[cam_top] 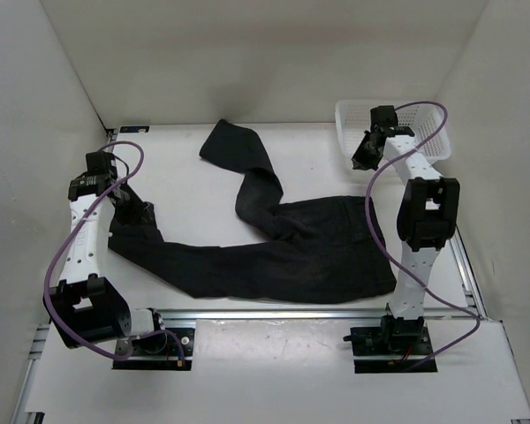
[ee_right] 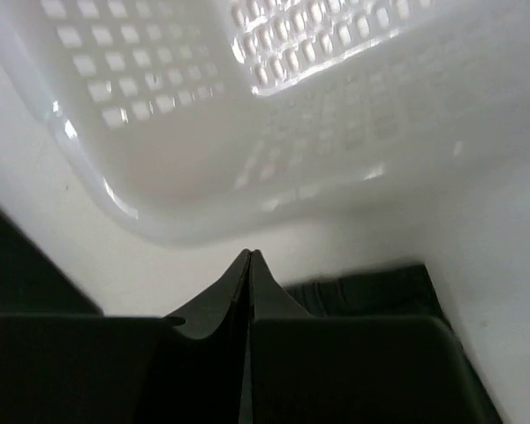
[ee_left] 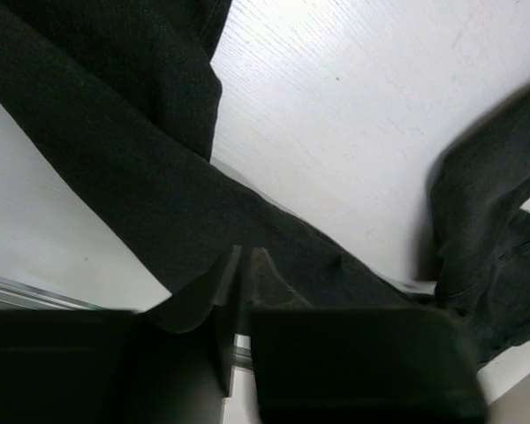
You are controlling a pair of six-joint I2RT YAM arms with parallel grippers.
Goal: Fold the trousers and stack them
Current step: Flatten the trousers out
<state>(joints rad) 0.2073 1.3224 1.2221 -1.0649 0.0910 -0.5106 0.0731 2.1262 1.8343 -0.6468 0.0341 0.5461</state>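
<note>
The black trousers (cam_top: pixel 291 256) lie spread on the white table. The waist is at the right, one leg runs to the back centre and the other runs left. My left gripper (cam_top: pixel 145 212) is over the end of the left leg. In the left wrist view its fingertips (ee_left: pixel 245 253) are closed to a thin slit well above the black fabric (ee_left: pixel 115 132), and I see no fabric between them. My right gripper (cam_top: pixel 360 162) hangs shut and empty in front of the basket. In the right wrist view (ee_right: pixel 250 254) a strip of the trousers (ee_right: pixel 371 296) shows below it.
A white plastic mesh basket (cam_top: pixel 435 146) stands at the back right and fills the top of the right wrist view (ee_right: pixel 159 159). A metal rail (cam_top: pixel 283 314) runs along the table's front edge. White walls enclose the left, back and right.
</note>
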